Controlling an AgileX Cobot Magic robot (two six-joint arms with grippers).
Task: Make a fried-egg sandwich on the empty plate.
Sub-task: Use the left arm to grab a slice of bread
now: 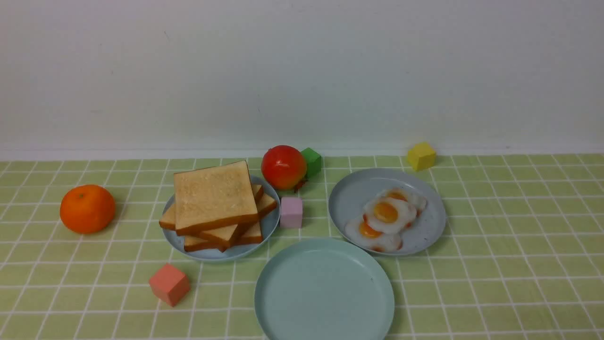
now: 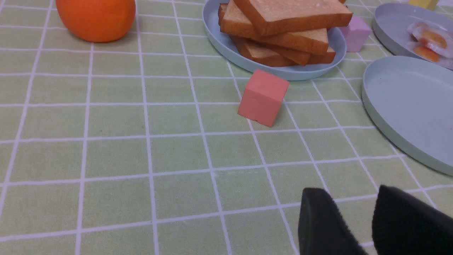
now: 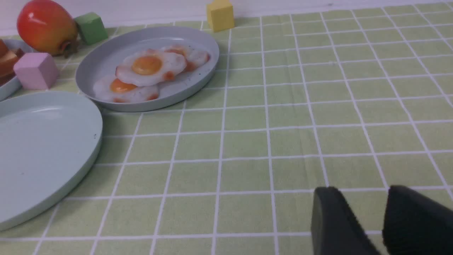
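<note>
The left end effector (image 2: 352, 198) and right end effector (image 3: 362, 198) hang low over the desk (image 2: 141, 159), fingers a little spread, holding nothing. First job, I think: pinch the top toast slice (image 2: 293, 12) by its edge and lift straight up, so the pile (image 2: 283, 46) doesn't slide. The slice sits well ahead of the left one. The empty plate (image 2: 407, 102) lies between both.

this looks like a staged test setup, a lab bench rather than a real kitchen. the desk (image 1: 519, 236) wears a green checked cloth and sits hard against a bare white wall (image 1: 302, 71). the fried eggs (image 1: 387, 215) are glossy, plastic-looking props, the toast stack (image 1: 214, 203) too neat, and plain coloured cubes lie scattered around: salmon block (image 1: 169, 284), lilac block (image 1: 291, 212), green block (image 1: 311, 161), yellow block (image 1: 421, 156).
</note>
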